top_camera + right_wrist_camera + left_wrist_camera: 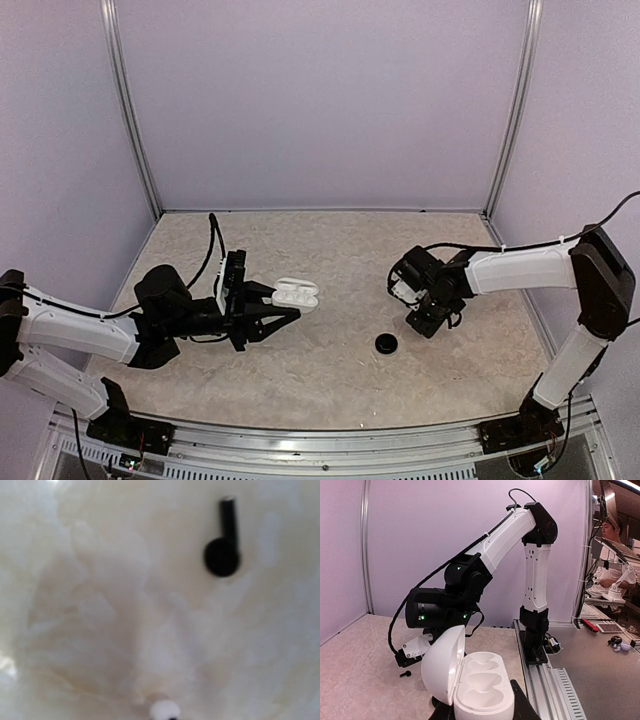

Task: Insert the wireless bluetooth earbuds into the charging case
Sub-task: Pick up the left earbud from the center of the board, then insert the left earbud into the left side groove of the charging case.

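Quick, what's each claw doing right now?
Left claw: closed on the glossy white oval plastic charging case, lid open.
Right claw: cannot tell; its fingers are not clearly visible in any view.

Charging case sits left of table centre, between the left fingers, which touch it on both sides. Its lid stands open on the side toward the far edge, with the sockets on the near side.

Disc lies on the table right of centre, toward the near edge and well apart from the case.

Right gripper is just right of and behind the disc.

One earbud sits at the bottom edge of the right wrist view, apart from the disc. Can't tell what it rests on.
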Controlling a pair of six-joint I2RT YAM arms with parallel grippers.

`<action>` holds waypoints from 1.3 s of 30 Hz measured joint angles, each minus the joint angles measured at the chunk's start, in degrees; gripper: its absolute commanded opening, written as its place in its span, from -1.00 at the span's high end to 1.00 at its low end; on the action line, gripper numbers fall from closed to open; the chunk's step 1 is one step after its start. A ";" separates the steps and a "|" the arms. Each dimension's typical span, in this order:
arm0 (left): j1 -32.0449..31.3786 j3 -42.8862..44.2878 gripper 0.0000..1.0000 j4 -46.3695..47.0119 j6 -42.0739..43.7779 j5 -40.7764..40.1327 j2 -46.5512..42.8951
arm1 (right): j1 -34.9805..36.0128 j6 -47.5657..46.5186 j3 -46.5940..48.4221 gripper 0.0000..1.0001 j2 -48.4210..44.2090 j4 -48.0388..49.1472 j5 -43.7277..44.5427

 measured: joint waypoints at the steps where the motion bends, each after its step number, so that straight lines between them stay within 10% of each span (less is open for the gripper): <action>1: 0.00 0.00 0.85 0.02 0.00 -0.02 -0.02 | -0.04 -0.02 0.11 1.00 -0.81 -0.24 -0.13; 22: 1.33 0.00 0.95 0.13 -0.68 1.16 0.35 | 3.10 -9.51 12.00 1.00 -26.82 3.02 -25.59; 39: 0.42 1.62 0.98 -0.24 -0.22 3.08 3.19 | 19.58 -15.72 20.33 1.00 -25.27 8.15 -33.09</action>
